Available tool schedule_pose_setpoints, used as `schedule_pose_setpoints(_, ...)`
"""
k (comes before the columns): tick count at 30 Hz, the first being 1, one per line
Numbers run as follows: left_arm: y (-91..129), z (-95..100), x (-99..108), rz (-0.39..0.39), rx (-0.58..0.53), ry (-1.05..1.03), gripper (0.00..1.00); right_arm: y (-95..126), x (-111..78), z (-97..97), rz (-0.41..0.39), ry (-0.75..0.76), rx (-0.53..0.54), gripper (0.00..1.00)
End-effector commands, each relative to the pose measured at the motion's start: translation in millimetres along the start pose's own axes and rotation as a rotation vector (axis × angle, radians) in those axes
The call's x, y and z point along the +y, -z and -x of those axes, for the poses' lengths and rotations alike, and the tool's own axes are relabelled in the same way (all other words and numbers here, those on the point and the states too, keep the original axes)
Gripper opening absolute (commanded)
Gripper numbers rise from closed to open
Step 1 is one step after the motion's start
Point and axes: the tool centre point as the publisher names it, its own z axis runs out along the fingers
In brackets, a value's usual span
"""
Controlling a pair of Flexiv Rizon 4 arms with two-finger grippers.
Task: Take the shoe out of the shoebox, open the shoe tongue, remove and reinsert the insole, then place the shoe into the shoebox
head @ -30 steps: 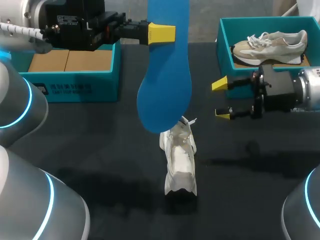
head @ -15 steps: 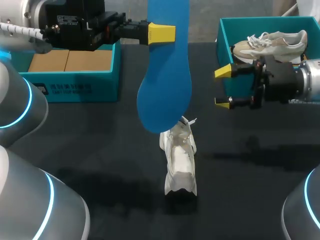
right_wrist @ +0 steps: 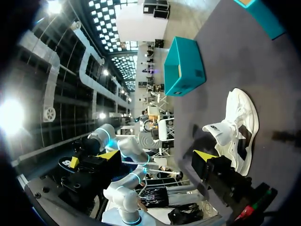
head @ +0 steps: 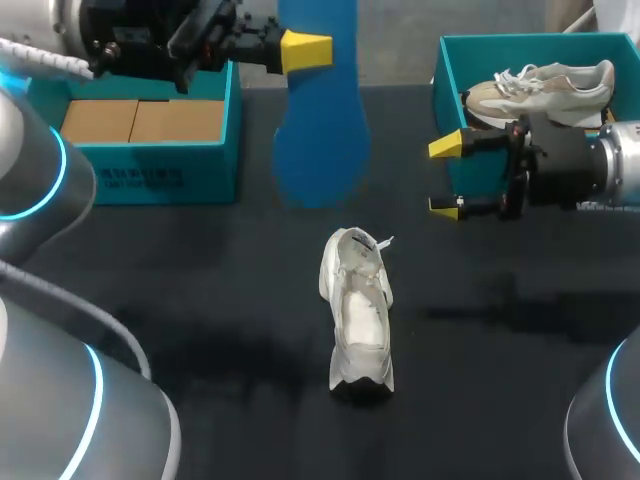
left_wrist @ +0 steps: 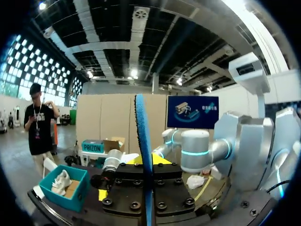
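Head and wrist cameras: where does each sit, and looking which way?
Head: above and behind, looking down on the table; left arm and right arm show.
Left wrist: on left arm, looking along left gripper, shut on the blue insole.
Right wrist: on right arm, facing the white shoe; right gripper open.
Shared: head and right wrist show the white shoe.

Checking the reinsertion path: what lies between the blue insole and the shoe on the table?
Nothing; the head view shows only bare black table between insole and shoe.
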Motion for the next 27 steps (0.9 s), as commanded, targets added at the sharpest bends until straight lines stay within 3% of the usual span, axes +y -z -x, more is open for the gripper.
schedule_pose_setpoints(1,-11,20.6,1,0.088,0.042,-0.167,0.0,-1,0.5,0.4,0.0,0.0,-0.002,1.0)
schedule_pose_setpoints(2,-13,20.1,4,0.134,0.019,-0.251,0.0,-1,0.5,0.4,0.0,0.0,-0.002,1.0)
schedule_pose_setpoints(4,-15,13.9,11,0.12,0.015,-0.373,0.0,-1,0.5,0.4,0.0,0.0,-0.002,1.0)
schedule_pose_setpoints(6,-17,8.6,22,0.165,-0.007,-0.438,0.0,-1,0.5,0.4,0.0,0.0,-0.002,1.0)
schedule_pose_setpoints(19,-17,8.6,22,0.165,-0.007,-0.438,0.0,-1,0.5,0.4,0.0,0.0,-0.002,1.0)
schedule_pose_setpoints(21,-20,14.4,27,0.15,0.015,-0.469,0.0,-1,0.5,0.4,0.0,0.0,-0.002,1.0)
schedule_pose_setpoints(23,-21,24.8,39,0.203,0.014,-0.529,0.0,-1,0.5,0.4,0.0,0.0,-0.002,1.0)
schedule_pose_setpoints(25,-21,33.4,50,0.194,0.023,-0.567,0.0,-1,0.5,0.4,0.0,0.0,-0.002,1.0)
schedule_pose_setpoints(26,-21,39.7,60,0.251,0.006,-0.621,0.0,-1,0.5,0.4,0.0,0.0,-0.002,1.0)
schedule_pose_setpoints(27,-22,41.9,66,0.226,0.032,-0.658,0.0,-1,0.5,0.4,0.0,0.0,-0.002,1.0)
